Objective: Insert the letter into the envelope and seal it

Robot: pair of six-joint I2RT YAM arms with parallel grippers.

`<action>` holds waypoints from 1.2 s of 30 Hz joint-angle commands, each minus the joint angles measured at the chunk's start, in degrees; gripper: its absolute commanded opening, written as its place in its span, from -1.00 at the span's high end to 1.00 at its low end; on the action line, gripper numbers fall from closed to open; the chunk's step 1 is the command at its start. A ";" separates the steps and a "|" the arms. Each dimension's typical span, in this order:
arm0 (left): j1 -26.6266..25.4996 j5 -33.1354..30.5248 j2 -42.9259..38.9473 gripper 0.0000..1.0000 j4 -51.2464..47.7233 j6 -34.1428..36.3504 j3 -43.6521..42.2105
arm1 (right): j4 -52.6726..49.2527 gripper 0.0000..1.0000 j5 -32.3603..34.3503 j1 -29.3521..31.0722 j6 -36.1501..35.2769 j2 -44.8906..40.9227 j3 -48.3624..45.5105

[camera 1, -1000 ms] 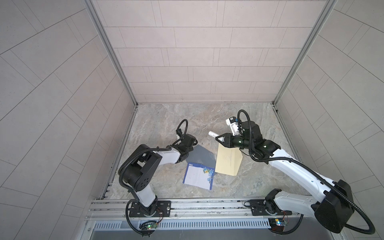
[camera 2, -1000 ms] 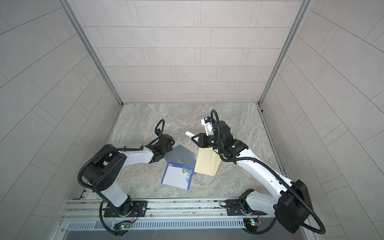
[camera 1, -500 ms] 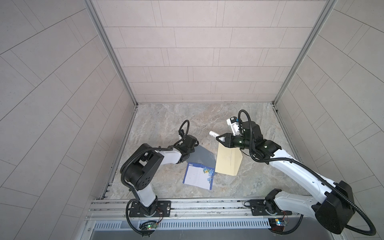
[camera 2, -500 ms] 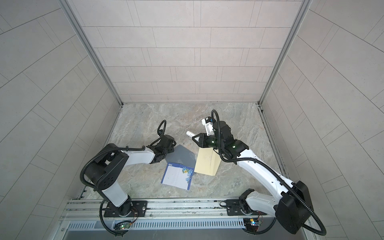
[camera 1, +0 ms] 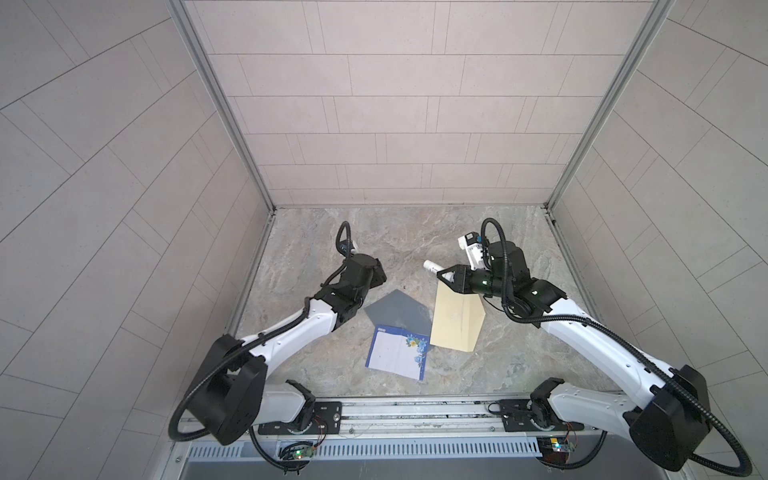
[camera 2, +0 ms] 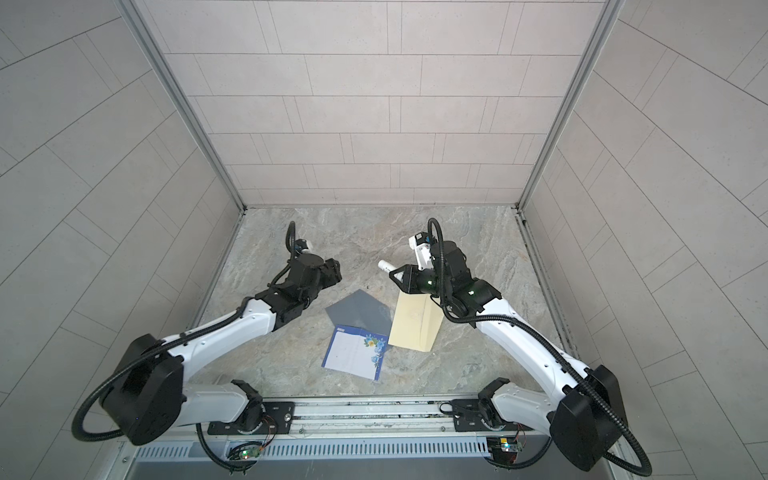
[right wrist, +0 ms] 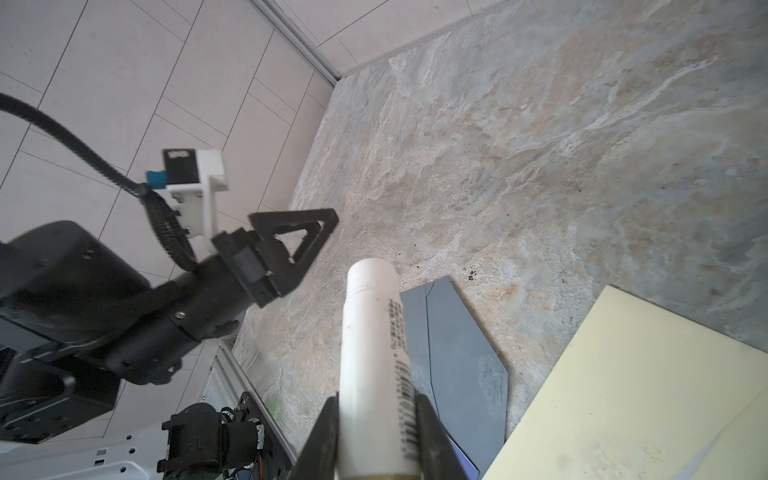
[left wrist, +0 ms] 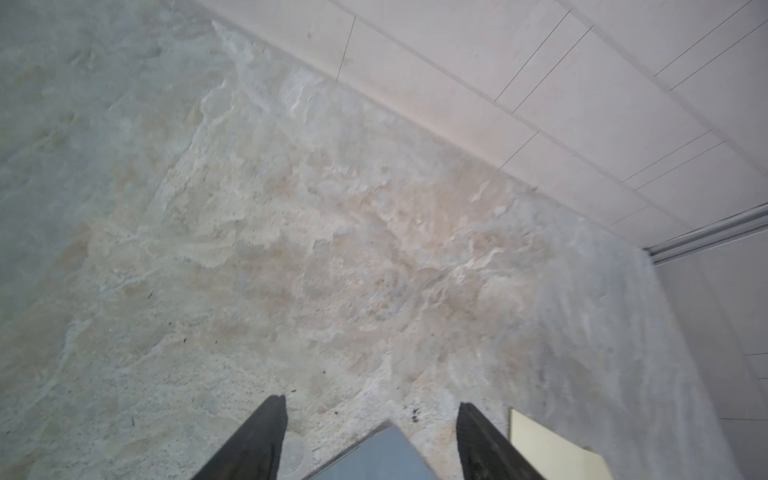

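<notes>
Drawn back from the envelope (camera 1: 395, 353) since a second ago, the left end effector (left wrist: 370, 402) is now held up and to the left rear of it, and its fingers (left wrist: 266, 432) have been spread wide. Nothing is gripped between them. In the left wrist view the tip of the grey flap (camera 1: 399, 311) shows between the two fingers and is touched by neither.

Nothing else is seen to have shifted. The right end effector (right wrist: 374, 401) is pinched on a white glue stick (right wrist: 372, 332), which is held above the worktop (camera 1: 395, 241) with its capped end pointed toward the left arm.

The envelope is laid flat near the middle of the worktop in both top views. Its blue-edged, flower-printed face is turned toward the arm bases, and its pointed grey flap is folded open toward the back.

A cream sheet (camera 1: 453, 320) is laid just beside it on the right, edge against edge near the flap's base. Its far end is hidden beneath the right end effector. Whether this sheet is the letter cannot be told.
</notes>
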 commanded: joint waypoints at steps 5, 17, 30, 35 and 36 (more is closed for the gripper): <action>1.09 33.57 -0.79 -0.65 10.58 -8.01 0.99 | 5.66 1.00 -0.83 -0.57 0.99 0.41 0.47; 0.98 46.17 9.50 -0.92 45.15 -26.65 -3.69 | 13.02 1.00 -2.67 1.44 3.59 6.72 3.59; 0.73 44.12 9.79 -0.36 45.02 -27.37 -2.67 | 27.72 1.00 2.44 6.10 7.70 11.87 3.20; 0.75 42.00 9.15 0.01 44.81 -27.47 -2.34 | 30.41 1.00 4.50 7.59 8.11 11.90 2.02; 0.82 41.56 9.03 0.16 44.74 -27.46 -2.41 | 30.32 1.00 4.58 7.72 8.11 11.95 1.87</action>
